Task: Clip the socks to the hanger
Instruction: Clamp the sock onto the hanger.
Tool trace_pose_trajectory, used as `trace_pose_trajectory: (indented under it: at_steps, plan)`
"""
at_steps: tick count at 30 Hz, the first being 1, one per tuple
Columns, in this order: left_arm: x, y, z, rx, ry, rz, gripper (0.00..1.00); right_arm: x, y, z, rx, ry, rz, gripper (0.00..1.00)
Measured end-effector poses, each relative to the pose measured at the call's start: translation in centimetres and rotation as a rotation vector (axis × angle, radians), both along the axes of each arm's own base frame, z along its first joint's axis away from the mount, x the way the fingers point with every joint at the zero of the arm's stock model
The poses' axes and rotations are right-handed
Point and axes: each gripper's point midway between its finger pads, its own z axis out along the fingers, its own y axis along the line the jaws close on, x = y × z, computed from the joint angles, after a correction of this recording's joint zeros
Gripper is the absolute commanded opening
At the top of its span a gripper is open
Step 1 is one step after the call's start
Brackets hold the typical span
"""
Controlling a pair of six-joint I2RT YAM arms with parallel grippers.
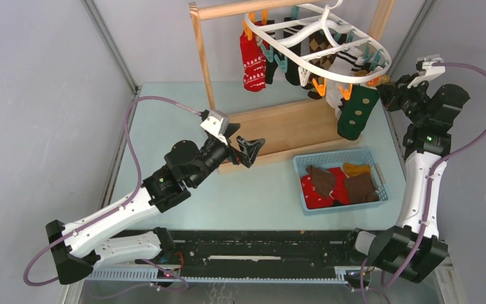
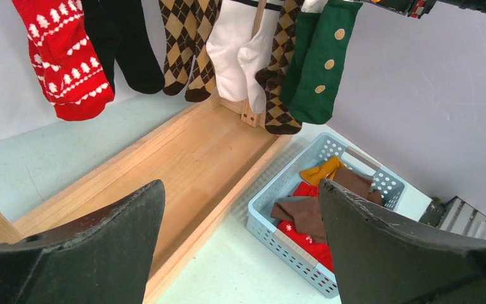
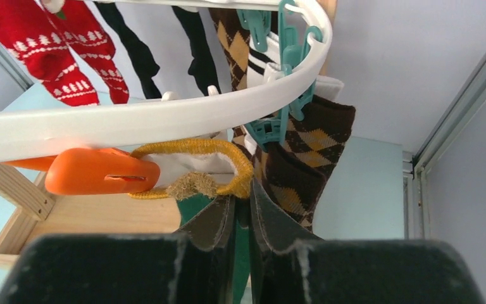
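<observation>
Grey walls on three sides, pale teal table below. Both arm bases are at the near edge.

Left arm reaches from the near-left corner toward the table middle. Left claw is released: jaws spread wide, nothing between them, hovering just short of the rack's front edge.

Basket, blue and perforated, sits toward the right edge, just in front of the rack base. Loose socks are heaped inside: brown sock, red sock, mustard sock.

Rack is wooden, with a flat base across the far half of the table, upright posts and a top bar. Hanger, a white oval frame, hangs tilted from the bar. Teal clips and orange ones dangle round its rim.

Socks hang along the rim. Left to right in the left wrist view:
- patterned red sock
- black sock
- argyle socks
- white sock
- another argyle
- green sock with tan dots

All hang over the rack base.

Right arm is raised along the right edge, up at the hanger's right rim. Right claw is clenched on the green sock, pinching the dark fabric just below its mustard cuff. Orange clip sits just beside it under the rim, its tip touching the cuff. Cannot tell whether it bites the cuff.
</observation>
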Motion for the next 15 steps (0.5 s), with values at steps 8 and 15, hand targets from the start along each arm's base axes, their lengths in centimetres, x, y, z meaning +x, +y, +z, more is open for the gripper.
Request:
trace_pose_trajectory:
  at_steps: [8, 15]
  plan:
    - [0.3, 0.3, -0.7, 0.004, 0.013, 0.012, 0.95, 1.5, -0.8, 0.7, -0.006, -0.010, -0.003, 0.17]
    - [0.7, 0.6, -0.7, -0.004, 0.016, 0.025, 0.95, 3.6, -1.7, 0.6, -0.007, 0.001, -0.003, 0.17]
